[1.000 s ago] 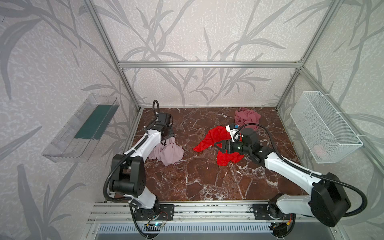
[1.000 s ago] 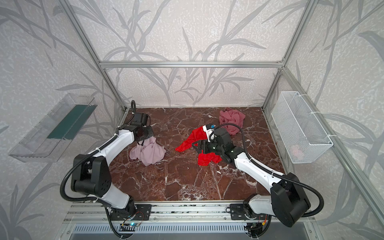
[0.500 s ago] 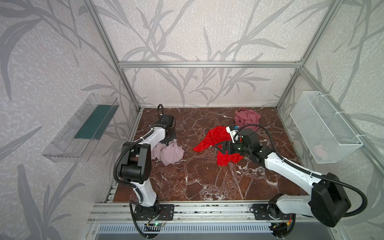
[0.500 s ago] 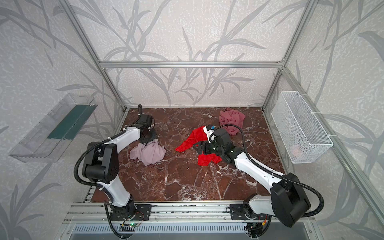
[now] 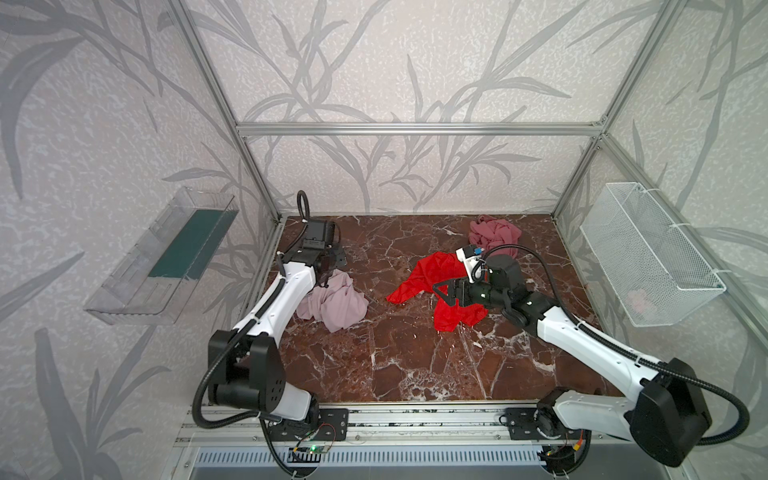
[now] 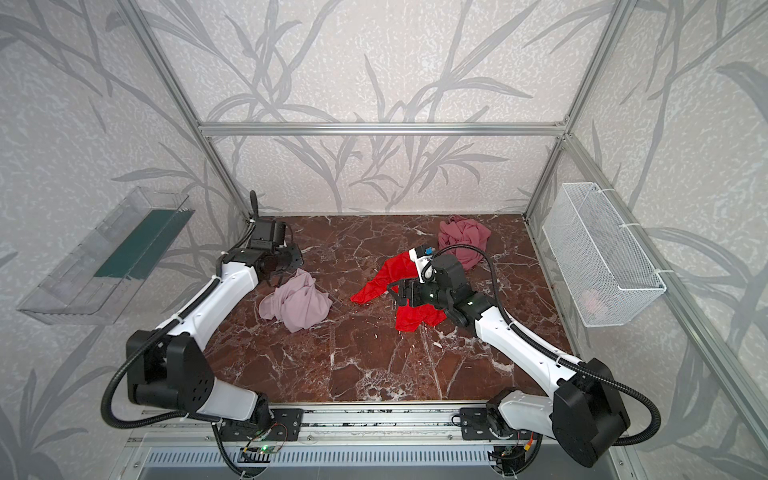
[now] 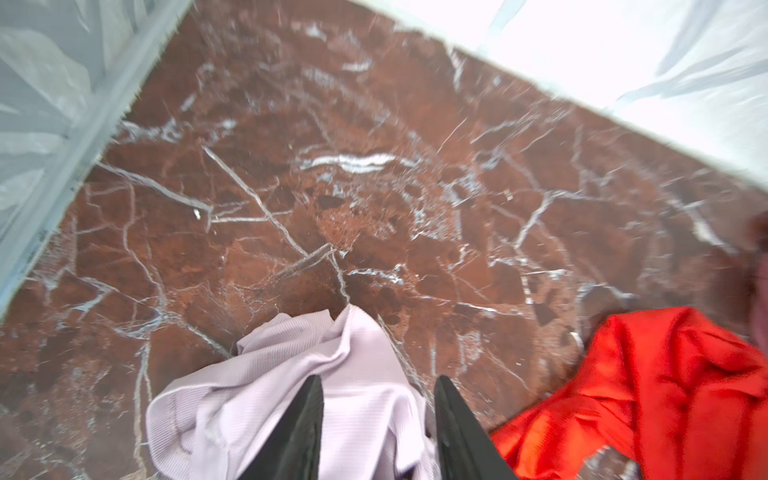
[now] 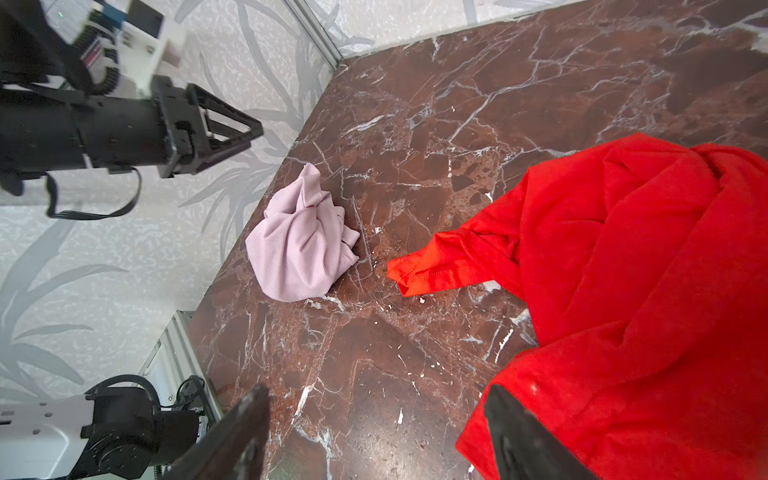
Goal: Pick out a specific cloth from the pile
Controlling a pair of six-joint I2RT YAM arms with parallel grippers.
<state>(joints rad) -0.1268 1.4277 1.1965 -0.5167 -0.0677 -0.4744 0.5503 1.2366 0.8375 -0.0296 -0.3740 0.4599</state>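
The pile is spread out over the marble table (image 5: pixel 407 353). The cloth (image 5: pixel 336 301) (image 6: pixel 301 303), pale lilac-pink, lies crumpled at the left by itself. My left gripper (image 7: pixel 379 379) (image 8: pixel 253 124) hangs just above its far end, jaws parted, holding nothing. The cloth (image 7: pixel 266 395) shows below and between the fingers. It lies apart from the gripper in the right wrist view (image 8: pixel 299 249). The red cloth (image 5: pixel 432 270) (image 8: pixel 623 249) lies mid-table. My right gripper (image 8: pixel 376 390) (image 5: pixel 442 291) stands open over its near edge. The dusty-rose cloth (image 5: pixel 494 232) sits at the back right.
A white wire basket (image 5: pixel 648 257) hangs on the right wall with something pale pink inside. A clear plastic tray (image 5: pixel 166 253) hangs on the left wall. Aluminium frame posts (image 5: pixel 266 199) stand at the table's back corners, close behind the left gripper.
My left gripper has gone from shut to open, and the pale cloth has dropped from it onto the table. The right arm has moved slightly to the right.
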